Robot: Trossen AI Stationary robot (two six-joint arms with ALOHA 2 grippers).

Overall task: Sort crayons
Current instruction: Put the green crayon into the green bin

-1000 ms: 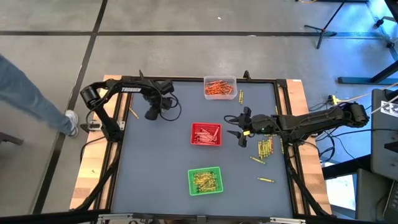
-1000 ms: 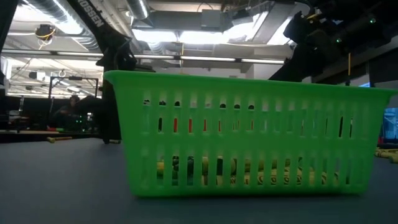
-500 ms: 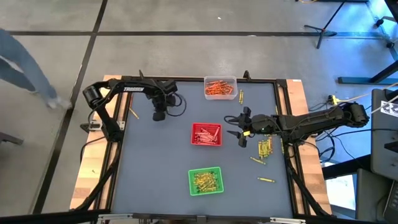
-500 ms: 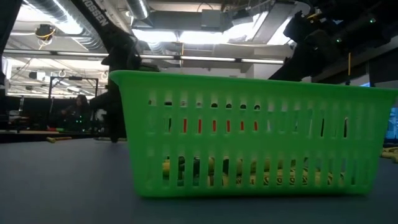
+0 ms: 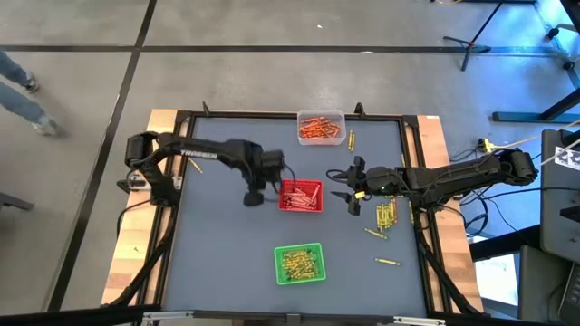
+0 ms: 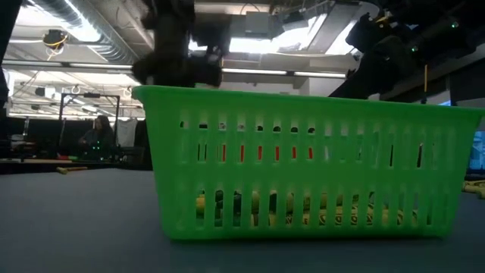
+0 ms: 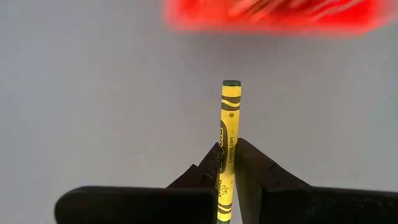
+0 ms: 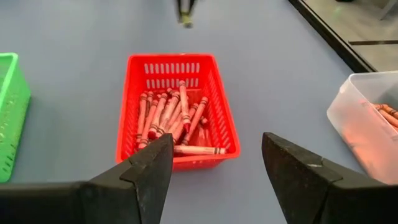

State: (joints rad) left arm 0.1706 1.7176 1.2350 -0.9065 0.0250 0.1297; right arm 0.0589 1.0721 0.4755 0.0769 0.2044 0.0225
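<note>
My left gripper (image 5: 256,196) hangs pointing down just left of the red tray (image 5: 300,195), shut on a yellow crayon (image 7: 229,124). The red tray (image 8: 177,112) holds several red crayons. A green tray (image 5: 299,263) near the front holds yellow-green crayons, and a clear tray (image 5: 320,127) at the far edge holds orange ones. Loose yellow crayons (image 5: 385,215) lie on the mat at the right. My right gripper (image 5: 347,187) waits open to the right of the red tray, with nothing between its fingers. My left gripper pinches the crayon's wrapped body (image 7: 226,163) between its two fingers, about midway along it. The crayon lies along the fingers, and its flat end (image 7: 231,84) sticks out past the fingertips, downward. It hangs clear of the mat.
The green tray (image 6: 303,167) fills the low view's foreground. Single yellow crayons lie near the clear tray (image 5: 351,139) and at the near right (image 5: 388,262). A black frame (image 5: 181,116) borders the mat. A person's legs (image 5: 18,91) show on the floor at far left.
My left gripper has risen from the mat's far left part and swung toward the table's right and a little nearer, up to the red tray's left side, carrying the yellow crayon clear of the mat. The person on the floor has walked away to the left.
</note>
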